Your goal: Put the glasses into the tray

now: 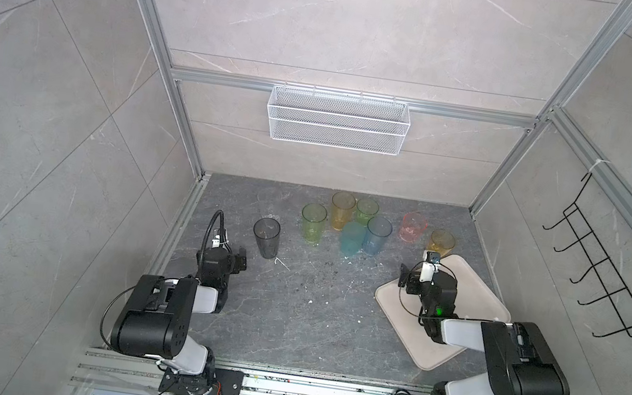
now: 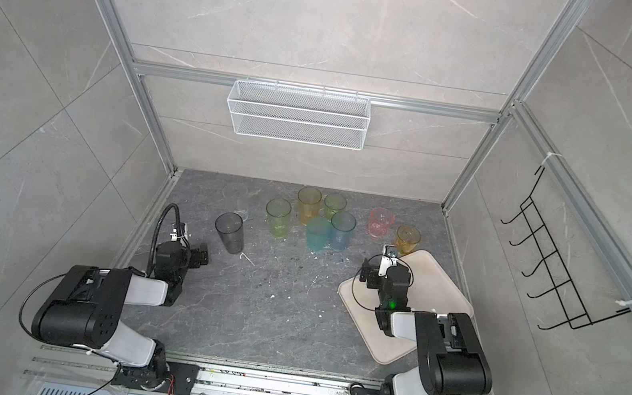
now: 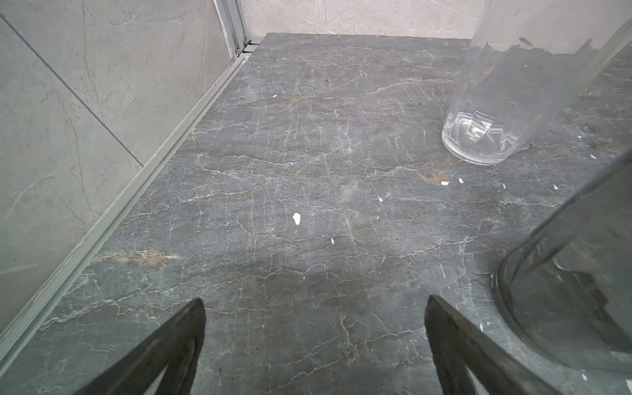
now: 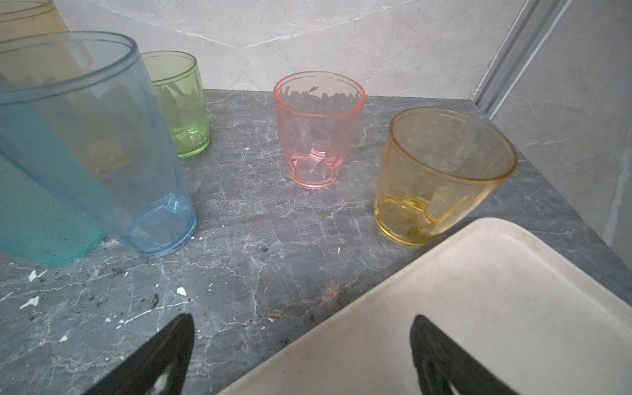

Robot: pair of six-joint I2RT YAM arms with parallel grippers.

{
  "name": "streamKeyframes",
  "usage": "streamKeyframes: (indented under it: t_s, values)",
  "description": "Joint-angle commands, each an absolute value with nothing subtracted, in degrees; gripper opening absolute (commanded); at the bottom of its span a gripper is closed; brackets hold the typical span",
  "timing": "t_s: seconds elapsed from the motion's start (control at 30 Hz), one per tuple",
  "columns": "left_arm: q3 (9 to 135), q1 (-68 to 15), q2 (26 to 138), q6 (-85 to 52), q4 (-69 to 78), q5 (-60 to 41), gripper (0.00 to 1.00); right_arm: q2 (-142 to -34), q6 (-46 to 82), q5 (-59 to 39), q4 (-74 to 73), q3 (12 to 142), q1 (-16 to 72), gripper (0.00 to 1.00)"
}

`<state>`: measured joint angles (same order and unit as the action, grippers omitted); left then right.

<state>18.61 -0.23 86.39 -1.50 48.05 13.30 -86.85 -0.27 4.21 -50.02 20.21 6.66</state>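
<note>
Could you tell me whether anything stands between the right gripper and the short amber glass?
Nothing visible does: only bare table and a low corner of the tray lie between the open right gripper and the short amber glass.

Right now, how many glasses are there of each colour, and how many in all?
Smoky grey glass: 1
Clear glass: 1
Green glasses: 2
Amber glasses: 2
Teal glass: 1
Blue glass: 1
Pink glass: 1
Total: 9
</note>
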Motion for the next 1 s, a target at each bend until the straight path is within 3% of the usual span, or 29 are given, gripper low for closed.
streamKeyframes:
  t_s: [0.0, 0.7, 0.83, 0.97]
  values:
    - [19.8, 0.2, 86.2, -1.0, 50.7, 12.8, 1.00, -87.2, -0.8, 3.3, -50.5, 20.6, 6.5, 1.00]
    - [18.9, 0.1, 85.8, -0.7, 52.1, 13.2, 1.00, -86.6, -1.3, 2.8, -51.4, 20.1, 6.3, 1.00]
    - [16.8, 0.0, 79.8, -1.5, 50.8, 16.2, 1.00, -81.3, -1.4, 2.3, -49.1, 18.8, 6.3, 1.00]
    - [17.6, -0.2, 69.6, -4.4, 39.8, 20.1, 1.00, -72.0, 2.4, 5.2, -34.8, 21.4, 6.4, 1.00]
